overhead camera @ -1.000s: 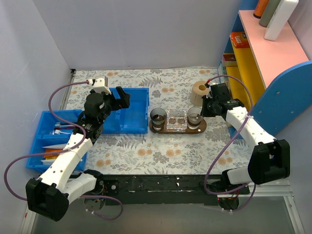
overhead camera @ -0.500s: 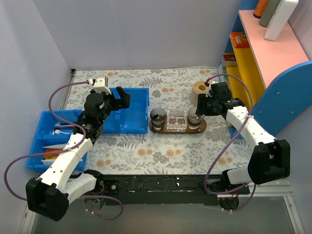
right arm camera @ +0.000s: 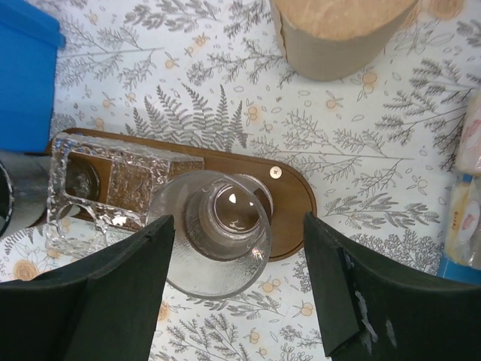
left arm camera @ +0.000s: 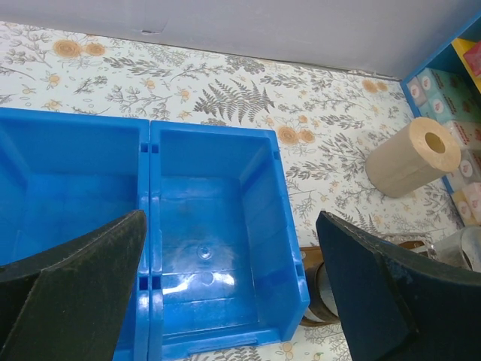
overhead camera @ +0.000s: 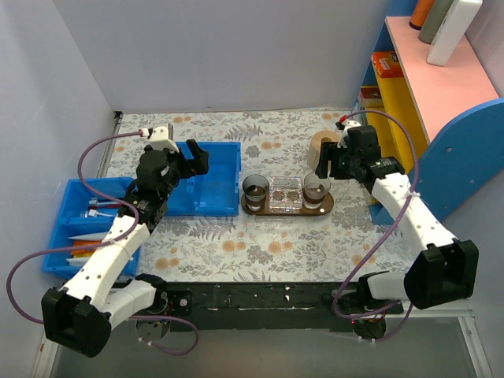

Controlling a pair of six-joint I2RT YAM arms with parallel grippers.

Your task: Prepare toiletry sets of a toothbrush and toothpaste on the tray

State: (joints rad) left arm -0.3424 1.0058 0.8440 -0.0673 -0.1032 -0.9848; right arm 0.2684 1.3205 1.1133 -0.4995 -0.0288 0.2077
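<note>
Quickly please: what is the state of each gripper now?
Left gripper: open, empty, above the bin.
Right gripper: open, empty, above the cup.

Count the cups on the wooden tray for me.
2. The left cup stands at the left end of the tray, and the right cup stands at its right end. A clear glass holder sits between them. No others appear hidden.

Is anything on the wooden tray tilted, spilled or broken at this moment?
Nothing stands out. The glass cup stands upright on the tray, the clear glass holder sits beside it, and no spill shows. The right pincer hangs open above the cup.
</note>
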